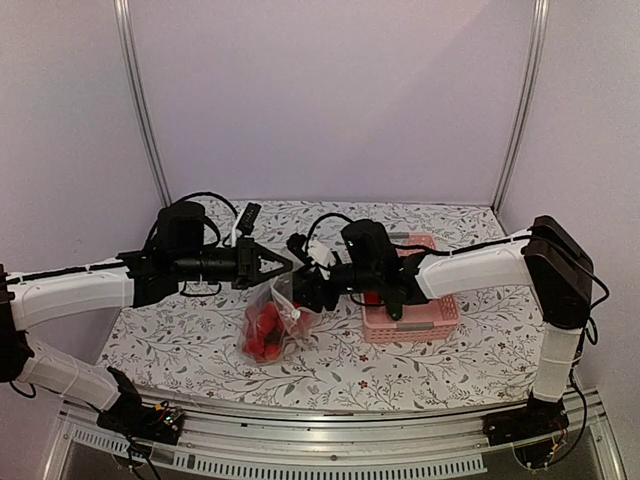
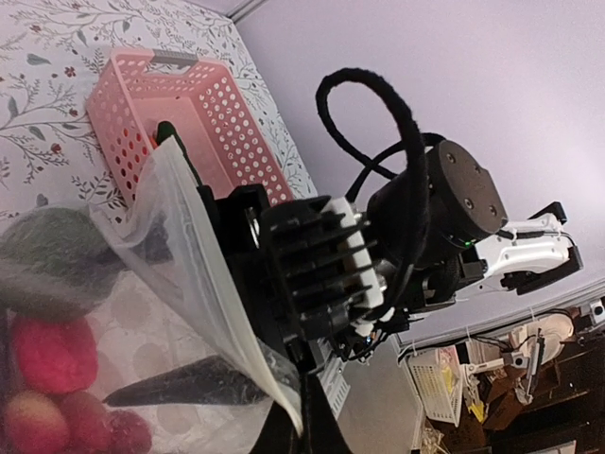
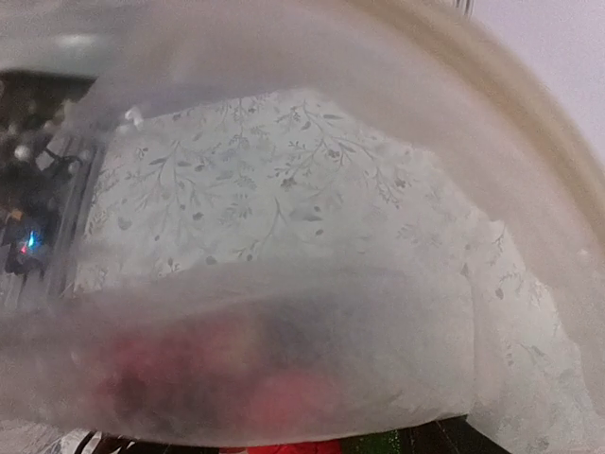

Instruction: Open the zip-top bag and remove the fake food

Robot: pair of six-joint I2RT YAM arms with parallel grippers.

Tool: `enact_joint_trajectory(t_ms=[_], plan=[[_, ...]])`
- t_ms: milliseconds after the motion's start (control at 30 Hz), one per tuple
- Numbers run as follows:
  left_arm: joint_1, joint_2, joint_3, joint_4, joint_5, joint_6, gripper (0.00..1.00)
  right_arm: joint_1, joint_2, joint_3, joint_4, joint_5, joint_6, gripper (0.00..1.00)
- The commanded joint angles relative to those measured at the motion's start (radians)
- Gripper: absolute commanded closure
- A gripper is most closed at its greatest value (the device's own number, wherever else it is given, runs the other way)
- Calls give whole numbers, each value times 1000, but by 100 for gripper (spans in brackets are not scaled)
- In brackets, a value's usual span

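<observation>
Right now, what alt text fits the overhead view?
The left gripper pinches the top of a clear zip-top bag of red fake food, with the right gripper beside it. A pink basket sits on the floral table nearby.

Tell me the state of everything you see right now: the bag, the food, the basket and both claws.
Bag: hanging by its top edge, whether the mouth is open is unclear.
Food: inside the bag, at its bottom.
Basket: upright on the table, contents unclear.
Left claw: shut on the bag's top edge.
Right claw: at the bag's top, open.
</observation>
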Motion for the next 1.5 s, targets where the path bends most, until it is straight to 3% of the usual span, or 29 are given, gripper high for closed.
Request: enact_joint_trajectory(t_ms=[0, 333, 467, 733, 1033, 1300, 1467], plan=[[16, -32, -7, -17, 61, 18, 100, 28, -35, -6, -34, 164, -93, 36], [19, -37, -32, -8, 64, 16, 100, 21, 12, -6, -96, 359, -120, 28], [19, -35, -38, -2, 63, 16, 100, 6, 44, 20, -114, 335, -111, 32], [22, -13, -35, 2, 68, 17, 100, -12, 119, 77, -139, 114, -100, 36], [29, 0, -37, 10, 81, 19, 100, -19, 179, 121, -148, 98, -77, 25], [47, -23, -59, 0, 68, 18, 100, -27, 198, 139, -151, 74, -65, 62], [65, -25, -74, -2, 62, 21, 100, -27, 128, 84, -140, -10, -81, 66]])
